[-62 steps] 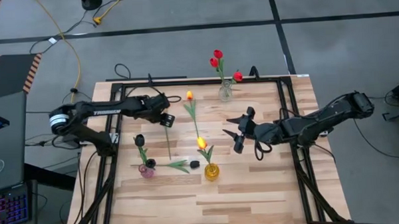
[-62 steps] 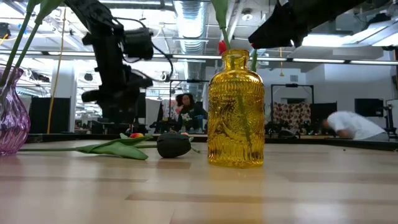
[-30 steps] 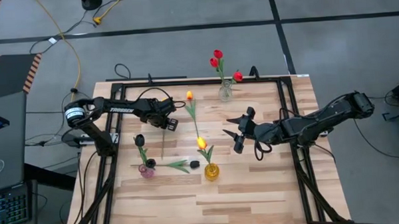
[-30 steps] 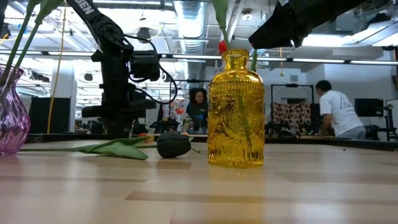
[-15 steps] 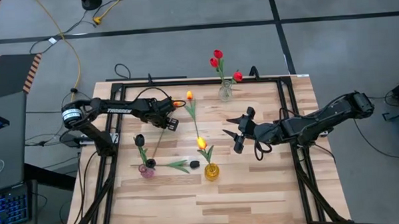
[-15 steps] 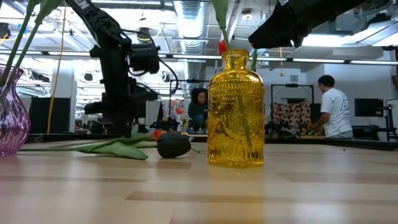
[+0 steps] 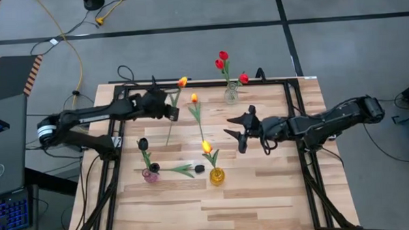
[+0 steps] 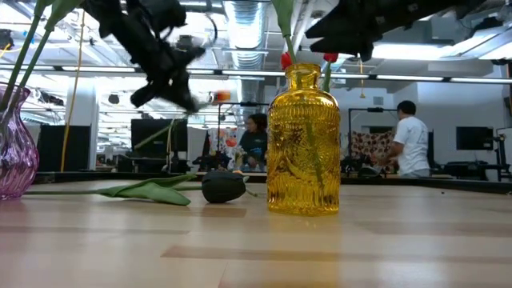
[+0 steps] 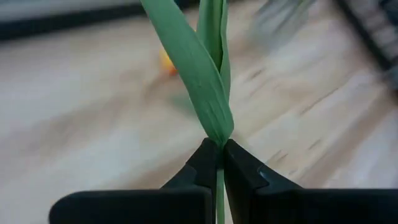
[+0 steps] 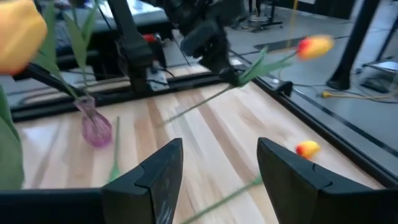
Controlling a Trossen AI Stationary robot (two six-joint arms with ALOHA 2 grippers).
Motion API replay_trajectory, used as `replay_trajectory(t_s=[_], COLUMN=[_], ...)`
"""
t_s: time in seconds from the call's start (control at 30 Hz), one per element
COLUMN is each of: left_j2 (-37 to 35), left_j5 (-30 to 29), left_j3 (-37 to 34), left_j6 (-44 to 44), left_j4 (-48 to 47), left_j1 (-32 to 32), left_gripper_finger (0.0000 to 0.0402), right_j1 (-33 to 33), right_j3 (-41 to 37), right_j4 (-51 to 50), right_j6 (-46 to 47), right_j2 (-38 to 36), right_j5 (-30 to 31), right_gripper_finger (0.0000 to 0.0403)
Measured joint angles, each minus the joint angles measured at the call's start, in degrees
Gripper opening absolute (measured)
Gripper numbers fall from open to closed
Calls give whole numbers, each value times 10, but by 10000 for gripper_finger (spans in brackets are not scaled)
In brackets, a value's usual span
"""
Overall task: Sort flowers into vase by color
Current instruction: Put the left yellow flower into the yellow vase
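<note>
My left gripper (image 7: 171,108) hangs over the table's far left, shut on a yellow-orange flower (image 7: 182,81) whose thin stem (image 7: 168,133) slants down toward the near side. My right gripper (image 7: 234,134) waits open above the table's middle right with nothing in it. A clear vase (image 7: 230,95) at the far edge holds red flowers (image 7: 222,60). A yellow vase (image 8: 304,140) holds one yellow flower (image 7: 206,147). A purple vase (image 7: 151,175) holds two black ones (image 7: 143,143). Another black flower (image 8: 224,186) lies flat on the table, as does a yellow-orange one (image 7: 194,97). My left gripper pinches the flower's stem where the long leaves spring from it (image 9: 219,134), between its two fingertips (image 9: 202,165). The fingers come slanting down from the table's left and lie across the stem. The head is tilted up toward the far edge; whether the stem's lower end (image 10: 163,122) touches the table I cannot tell.
A black metal frame (image 7: 295,119) runs round the wooden table top. The nearest third of the table (image 7: 248,205) is bare wood. Cables lie on the floor behind, and people stand in the room beyond the table.
My left gripper has risen and tipped its fingers up toward level, moving toward the far edge. The yellow-orange flower has come up off the table with it, its head swinging out toward the far edge. My right gripper has shifted a little toward the far edge.
</note>
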Motion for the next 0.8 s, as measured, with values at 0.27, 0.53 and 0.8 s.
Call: replay_trajectory(t_s=[0.27, 0.53, 0.8], left_j2=[-44, -38, -34], left_j5=[5, 32, 33], left_j3=[0, 0, 0], left_j6=[93, 155, 197], left_j4=[169, 291, 348], left_j1=[-1, -14, -44], left_gripper_finger=[2, 2, 2], right_j1=[-51, -121, -172], right_j3=[0, 0, 2], right_j4=[47, 114, 180], right_j6=[0, -6, -33], right_j2=[0, 0, 0], right_j5=[-79, -191, -255], right_gripper_finger=[228, 227, 227])
